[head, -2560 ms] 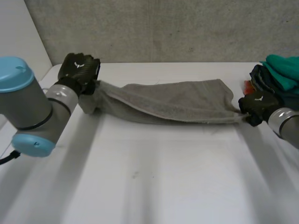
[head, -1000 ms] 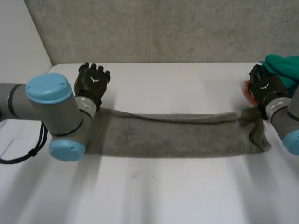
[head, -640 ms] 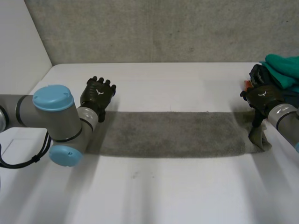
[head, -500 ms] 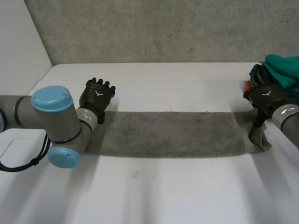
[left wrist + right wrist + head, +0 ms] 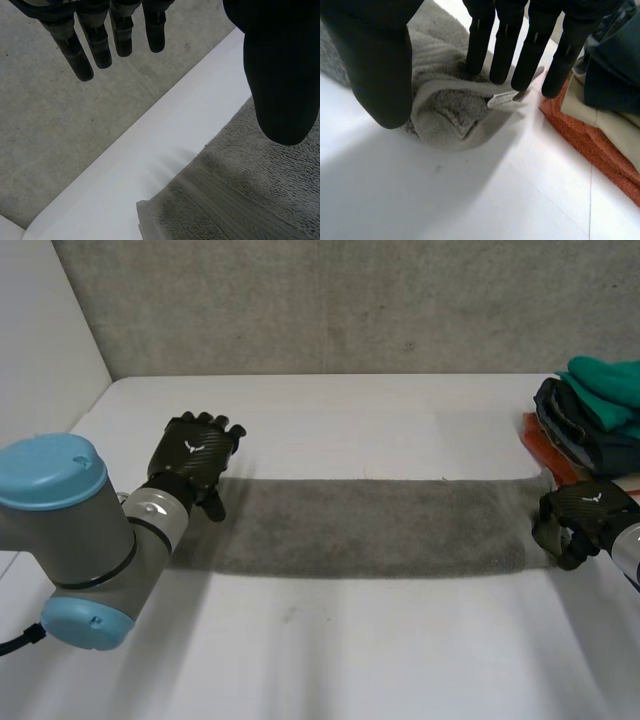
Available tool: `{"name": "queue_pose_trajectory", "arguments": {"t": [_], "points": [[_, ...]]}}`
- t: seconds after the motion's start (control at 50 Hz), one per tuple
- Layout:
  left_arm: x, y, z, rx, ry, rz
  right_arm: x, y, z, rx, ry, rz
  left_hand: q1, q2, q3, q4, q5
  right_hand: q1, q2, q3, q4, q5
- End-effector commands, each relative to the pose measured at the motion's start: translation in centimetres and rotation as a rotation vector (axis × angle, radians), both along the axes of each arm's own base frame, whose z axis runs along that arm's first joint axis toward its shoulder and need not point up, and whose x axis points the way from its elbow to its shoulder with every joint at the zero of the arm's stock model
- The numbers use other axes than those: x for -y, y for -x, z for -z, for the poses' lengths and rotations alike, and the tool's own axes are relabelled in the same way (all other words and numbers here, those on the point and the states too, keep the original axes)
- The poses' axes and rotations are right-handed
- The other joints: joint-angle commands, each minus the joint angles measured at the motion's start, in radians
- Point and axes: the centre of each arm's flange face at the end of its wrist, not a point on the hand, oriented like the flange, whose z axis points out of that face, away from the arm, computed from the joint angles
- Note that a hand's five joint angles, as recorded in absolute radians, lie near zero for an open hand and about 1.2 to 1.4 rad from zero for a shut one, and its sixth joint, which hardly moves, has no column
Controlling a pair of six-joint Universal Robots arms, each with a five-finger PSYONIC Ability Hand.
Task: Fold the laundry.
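A grey towel [image 5: 370,525] lies flat on the white table as a long folded strip running left to right. My left hand [image 5: 190,460] hovers open over the towel's left end, fingers [image 5: 100,40] straight and off the cloth [image 5: 250,200]. My right hand [image 5: 585,515] is at the towel's right end. There its straight fingers [image 5: 505,45] touch the bunched, rumpled end of the towel [image 5: 445,105] near a small white label [image 5: 501,99]. Its thumb stands apart on the near side, with the bunched cloth lying between thumb and fingers.
A stack of folded clothes [image 5: 590,410], teal on top, dark blue below and an orange piece [image 5: 600,145] at the base, sits at the table's right edge, close beside my right hand. A grey wall runs behind the table [image 5: 350,660].
The towel has come down from being held stretched to lying flat. My left hand let go and drew back to the left. My right hand dropped to the towel's right end.
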Motion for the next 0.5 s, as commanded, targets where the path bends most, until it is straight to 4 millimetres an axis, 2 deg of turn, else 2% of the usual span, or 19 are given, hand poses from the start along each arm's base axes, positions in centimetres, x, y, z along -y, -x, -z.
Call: {"name": "queue_pose_trajectory", "arguments": {"t": [0.02, 0.1, 0.12, 0.18, 0.24, 0.26, 0.32, 0.38, 0.44, 0.46, 0.48, 0.5], "points": [[0.0, 0.1, 0.1, 0.003, -0.001, 0.002, 1.2, 0.4, 0.9, -0.011, 0.029, 0.022, 0.0, 0.001, -0.005, 0.001, 0.002, 0.77, 0.776, 0.762, 0.762, 0.761], [-0.1, 0.1, 0.1, 0.004, -0.003, 0.003, 1.9, 2.4, 0.5, -0.036, 0.041, 0.107, -0.003, -0.002, -0.008, -0.001, -0.001, 0.789, 0.794, 0.78, 0.781, 0.78], [-0.2, 0.0, 0.2, 0.005, -0.004, 0.003, 2.2, 3.8, 0.5, -0.049, 0.042, 0.16, -0.003, -0.002, -0.008, -0.001, -0.001, 0.789, 0.794, 0.78, 0.781, 0.78], [-0.4, 0.0, 0.0, 0.003, -0.005, 0.003, 2.8, 5.8, -0.1, -0.079, 0.058, 0.22, -0.003, -0.002, -0.008, -0.001, -0.001, 0.789, 0.794, 0.78, 0.781, 0.78], [-0.6, -0.1, 0.0, 0.004, -0.006, 0.003, 3.8, 9.1, -1.6, -0.212, 0.108, 0.273, -0.003, -0.002, -0.008, -0.001, -0.001, 0.789, 0.794, 0.78, 0.781, 0.78], [-0.7, -0.2, -0.2, 0.002, -0.002, 0.003, 4.0, 10.8, -2.0, -0.309, 0.115, 0.287, -0.003, -0.002, -0.008, -0.001, -0.001, 0.789, 0.794, 0.78, 0.781, 0.78], [-1.1, -0.4, -0.8, -0.002, 0.008, 0.001, 4.3, 13.2, -2.8, -0.45, 0.119, 0.322, -0.003, -0.002, -0.008, -0.001, -0.001, 0.789, 0.794, 0.78, 0.781, 0.78], [-1.5, -0.7, -1.0, -0.002, 0.01, 0.002, 4.3, 13.0, -3.1, -0.492, 0.124, 0.318, -0.003, -0.002, -0.008, -0.001, -0.001, 0.789, 0.794, 0.78, 0.781, 0.78], [-1.7, -0.9, -1.6, -0.008, 0.024, -0.003, 4.2, 9.4, -5.2, -0.444, 0.21, 0.26, -0.003, -0.002, -0.008, -0.001, -0.001, 0.789, 0.794, 0.78, 0.781, 0.78], [-1.8, -1.0, -1.8, -0.009, 0.027, -0.005, 4.1, 8.1, -6.3, -0.414, 0.253, 0.243, -0.003, -0.002, -0.008, -0.001, -0.001, 0.789, 0.794, 0.78, 0.781, 0.78], [-1.9, -1.1, -2.0, -0.012, 0.032, -0.006, 3.7, 6.1, -8.2, -0.36, 0.321, 0.214, -0.003, -0.002, -0.008, -0.001, -0.001, 0.789, 0.794, 0.78, 0.781, 0.78], [-2.0, -1.2, -2.5, -0.017, 0.045, -0.008, 3.4, 5.0, -9.0, -0.33, 0.351, 0.196, -0.003, -0.002, -0.008, -0.001, -0.001, 0.789, 0.794, 0.78, 0.781, 0.78]]}}
